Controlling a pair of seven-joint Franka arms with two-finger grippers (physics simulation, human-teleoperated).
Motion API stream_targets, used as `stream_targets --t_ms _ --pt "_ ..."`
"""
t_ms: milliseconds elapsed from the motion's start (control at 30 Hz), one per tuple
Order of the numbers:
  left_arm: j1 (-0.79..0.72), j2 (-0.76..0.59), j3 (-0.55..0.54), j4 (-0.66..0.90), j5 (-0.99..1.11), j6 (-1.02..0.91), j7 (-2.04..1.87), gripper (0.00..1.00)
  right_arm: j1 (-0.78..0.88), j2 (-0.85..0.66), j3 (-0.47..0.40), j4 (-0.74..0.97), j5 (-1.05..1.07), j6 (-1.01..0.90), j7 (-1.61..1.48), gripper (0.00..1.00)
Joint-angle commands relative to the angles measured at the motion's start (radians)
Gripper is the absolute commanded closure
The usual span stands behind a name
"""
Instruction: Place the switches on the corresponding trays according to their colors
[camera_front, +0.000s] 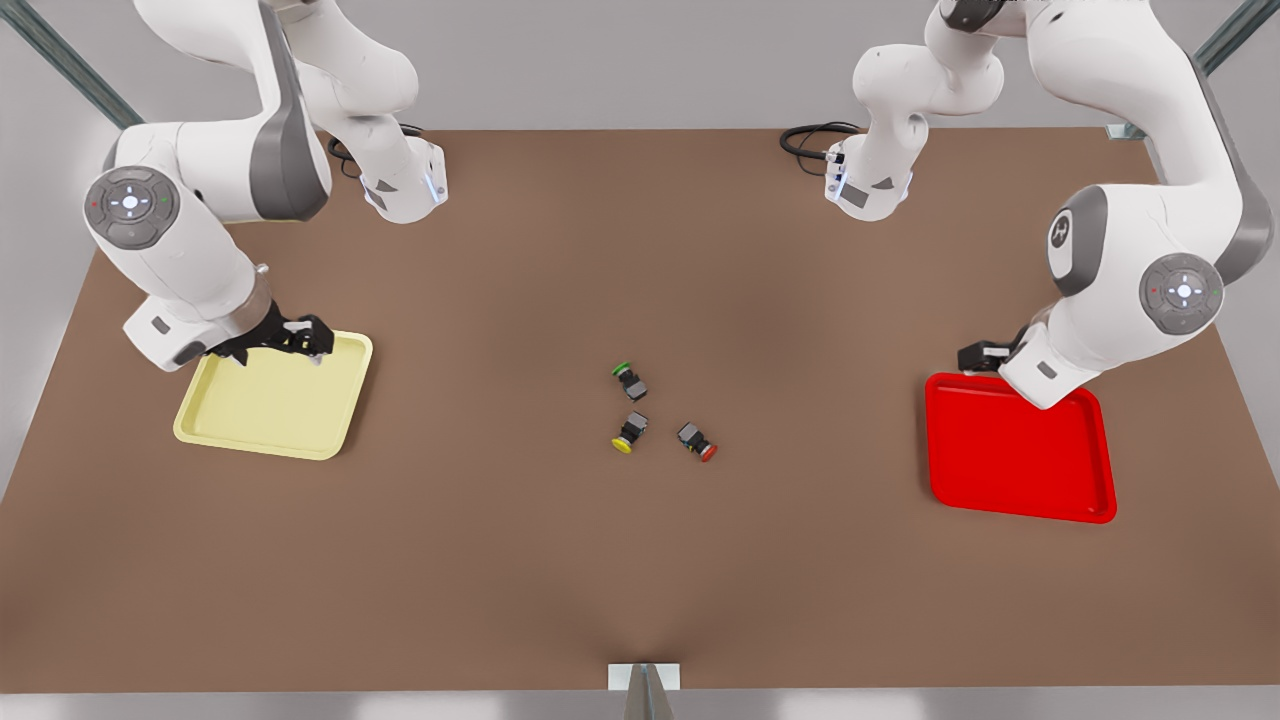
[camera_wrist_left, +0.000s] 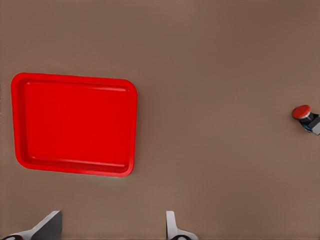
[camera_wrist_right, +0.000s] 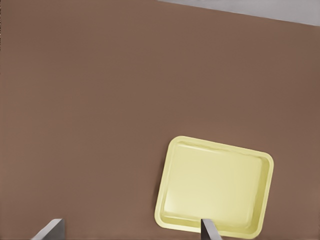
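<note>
Yellow switch (camera_front: 628, 433) and red switch (camera_front: 696, 441) lay mid-table, well apart from both trays. Left gripper (camera_wrist_left: 112, 225) hung by the red tray (camera_front: 1020, 450), right gripper (camera_wrist_right: 131, 229) by the yellow tray (camera_front: 270, 405), fingers spread, probably empty. We'd descend squarely, avoiding the green switch (camera_front: 630, 380).

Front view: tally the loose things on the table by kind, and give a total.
Switches: 3, capped yellow, red and green.
Trays: 2, one pale yellow, one red.
Total: 5.
</note>
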Motion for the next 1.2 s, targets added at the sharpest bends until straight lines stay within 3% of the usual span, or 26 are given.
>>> stream_targets --t_ms 0,67,167,233,333,467,933,967,1000,1033,1167 --pt "0.001 0.003 0.001 0.007 0.001 -0.006 0.001 0.0 -0.002 0.001 0.0 0.0 0.0 0.002 -0.001 0.0" --pt "0.001 0.011 0.001 0.007 0.001 -0.015 0.001 0.0 0.053 0.083 0.003 0.012 0.015 -0.008 0.082 0.0" --pt "0.001 0.017 0.001 0.007 0.001 -0.018 0.007 0.0 0.306 0.303 0.003 0.07 0.164 0.038 0.623 0.0" --pt "0.002 0.023 0.002 0.007 0.001 -0.029 0.008 0.0 0.468 0.442 0.003 0.086 0.199 0.233 0.97 0.0" --pt "0.001 0.029 0.001 0.007 0.001 -0.029 0.005 0.0 0.562 0.57 0.003 0.086 0.227 0.442 1.226 0.0" --pt "0.001 0.029 0.001 0.007 0.001 -0.029 0.007 0.0 0.573 0.712 -0.012 0.184 0.215 0.502 1.228 0.0" --pt "-0.001 0.043 -0.007 0.005 -0.001 -0.029 0.001 0.0 0.616 0.857 -0.051 0.267 0.212 0.611 1.208 0.0" --pt "-0.004 0.044 -0.007 0.007 -0.001 -0.027 0.001 0.0 0.616 0.858 -0.051 0.267 0.212 0.612 1.207 0.04" --pt "-0.005 0.044 -0.007 0.007 -0.001 -0.027 0.002 0.0 0.616 0.858 -0.051 0.267 0.213 0.612 1.208 0.23" --pt "-0.007 0.044 -0.007 0.007 -0.001 -0.027 0.001 0.0 0.616 0.858 -0.051 0.267 0.215 0.612 1.208 0.37" --pt "-0.011 0.066 -0.01 0.007 -0.002 -0.026 -0.002 0.0 0.616 0.864 -0.051 0.268 0.216 0.612 1.207 0.47"
